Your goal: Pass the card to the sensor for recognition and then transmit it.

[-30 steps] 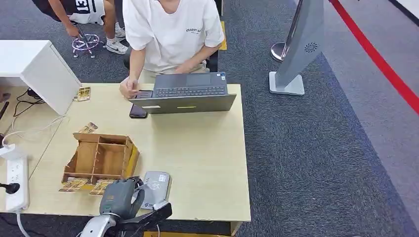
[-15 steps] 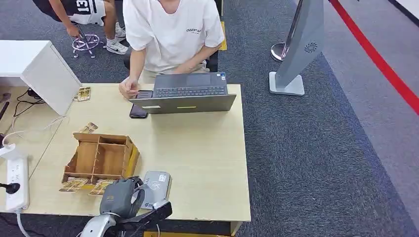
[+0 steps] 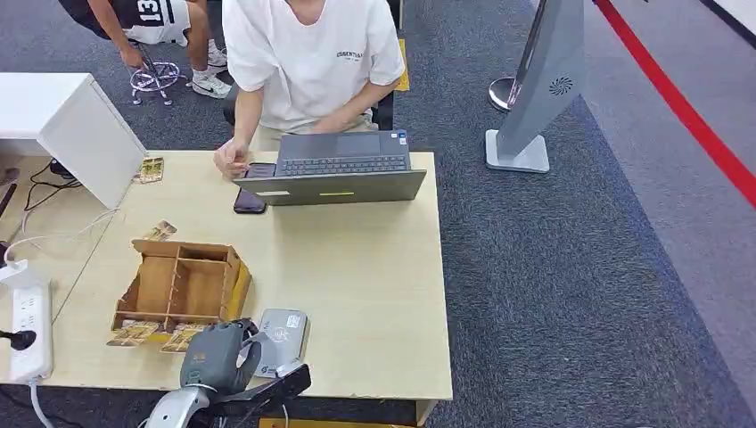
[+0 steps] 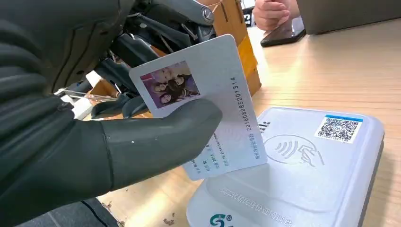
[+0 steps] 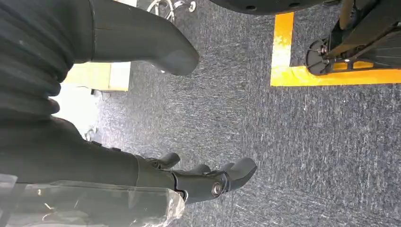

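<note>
My left hand (image 3: 217,355) hovers at the table's near edge and pinches a white ID card (image 4: 215,94) with a small photo and a printed number between its thumb (image 4: 161,137) and darker fingers (image 4: 118,101). The card hangs tilted, just above the near part of the white card sensor (image 4: 302,175), a flat reader (image 3: 283,334) with a contactless symbol and a QR sticker. My right hand (image 5: 156,118) hangs beside my body over grey carpet, fingers spread and holding nothing.
A brown cardboard divider box (image 3: 183,283) stands just beyond my left hand, with loose cards (image 3: 134,334) beside it. A person in a white shirt (image 3: 308,58) sits behind an open laptop (image 3: 343,174) and a phone (image 3: 249,201). A power strip (image 3: 28,330) lies at left.
</note>
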Action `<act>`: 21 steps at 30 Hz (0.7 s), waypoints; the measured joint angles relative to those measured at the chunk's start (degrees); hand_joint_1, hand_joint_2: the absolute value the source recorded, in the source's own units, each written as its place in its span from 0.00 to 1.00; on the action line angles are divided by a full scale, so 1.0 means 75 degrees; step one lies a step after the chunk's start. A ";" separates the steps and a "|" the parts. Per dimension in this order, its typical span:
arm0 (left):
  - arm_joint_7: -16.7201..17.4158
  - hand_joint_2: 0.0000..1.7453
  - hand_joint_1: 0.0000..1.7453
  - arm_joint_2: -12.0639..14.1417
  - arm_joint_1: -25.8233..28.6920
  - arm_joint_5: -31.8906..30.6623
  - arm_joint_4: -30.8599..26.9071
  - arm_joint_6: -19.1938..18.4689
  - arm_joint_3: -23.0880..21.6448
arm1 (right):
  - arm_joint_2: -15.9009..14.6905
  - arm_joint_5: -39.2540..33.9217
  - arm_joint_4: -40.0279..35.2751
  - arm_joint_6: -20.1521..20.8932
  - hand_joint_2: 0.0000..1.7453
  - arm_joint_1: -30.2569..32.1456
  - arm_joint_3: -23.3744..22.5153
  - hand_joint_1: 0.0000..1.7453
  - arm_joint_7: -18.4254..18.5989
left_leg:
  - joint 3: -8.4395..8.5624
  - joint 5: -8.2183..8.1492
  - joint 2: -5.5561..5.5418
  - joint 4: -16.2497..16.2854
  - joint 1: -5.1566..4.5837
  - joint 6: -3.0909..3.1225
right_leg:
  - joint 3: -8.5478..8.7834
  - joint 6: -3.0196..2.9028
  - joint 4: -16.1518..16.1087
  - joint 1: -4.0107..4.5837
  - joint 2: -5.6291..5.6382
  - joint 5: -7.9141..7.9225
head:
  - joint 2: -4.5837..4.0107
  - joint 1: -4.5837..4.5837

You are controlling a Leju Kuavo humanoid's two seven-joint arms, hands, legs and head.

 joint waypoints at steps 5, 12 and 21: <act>0.0000 1.00 1.00 0.0000 0.0000 0.0000 0.0000 0.0000 0.0000 | 0.0000 0.0000 0.0000 0.0003 1.00 0.0000 0.0000 0.00 -0.0003 | 0.0000 0.0000 0.0000 0.0000 0.0000 0.0000 | 0.0000 0.0000 0.0000 0.0000 0.0000 0.0000 | 0.0000 0.0000; 0.0711 1.00 1.00 0.0682 -0.2776 0.0047 -0.1345 -0.1440 -0.0245 | 0.0000 0.0738 0.0172 0.0154 1.00 -0.0116 -0.0485 0.00 -0.0446 | -0.0128 0.0101 -0.0147 0.0007 0.0022 -0.0002 | -0.0082 -0.0003 0.0011 0.0019 -0.0141 0.0038 | 0.0000 0.0009; 0.0737 1.00 1.00 0.1256 -0.3859 -0.0009 -0.2165 -0.1239 -0.0472 | 0.0000 0.0863 0.0492 0.0064 1.00 -0.0195 -0.1134 0.00 -0.0606 | -0.0071 0.0087 -0.0049 -0.0003 0.0007 -0.0014 | -0.0066 -0.0028 0.0014 0.0006 -0.0056 0.0055 | 0.0000 0.0000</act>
